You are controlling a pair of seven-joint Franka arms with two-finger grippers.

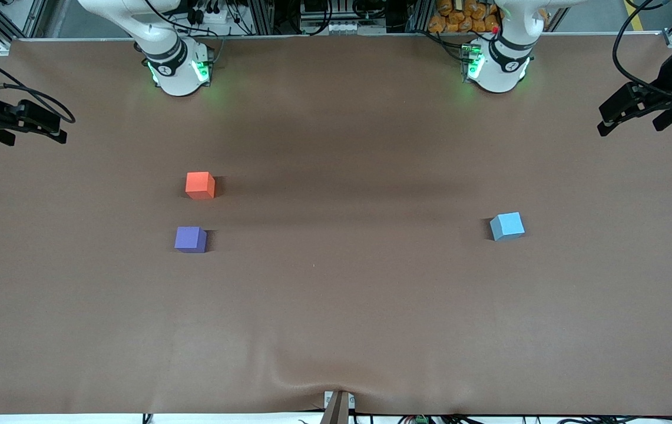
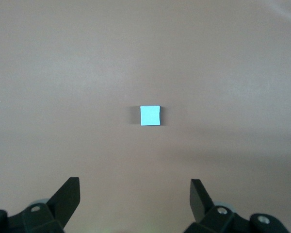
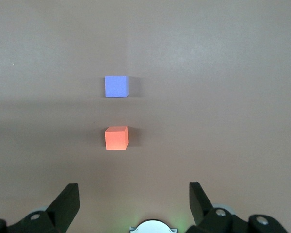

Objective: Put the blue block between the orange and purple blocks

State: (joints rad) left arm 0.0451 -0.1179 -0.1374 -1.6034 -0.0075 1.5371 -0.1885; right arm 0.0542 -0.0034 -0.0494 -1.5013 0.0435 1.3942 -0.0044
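Note:
The blue block point(image 1: 507, 226) sits on the brown table toward the left arm's end; it also shows in the left wrist view point(image 2: 150, 115). The orange block point(image 1: 200, 185) and the purple block point(image 1: 190, 239) sit toward the right arm's end with a small gap between them, the purple one nearer the front camera. Both show in the right wrist view, orange point(image 3: 117, 138) and purple point(image 3: 116, 86). My left gripper point(image 1: 630, 121) hangs open and empty, high over its end of the table point(image 2: 135, 194). My right gripper point(image 1: 56, 128) hangs open and empty, high over its end point(image 3: 134, 194).
The two arm bases point(image 1: 178, 70) point(image 1: 497, 68) stand along the table's back edge. The brown table cover point(image 1: 336, 306) has a wrinkle at the front edge by a clamp point(image 1: 338, 406).

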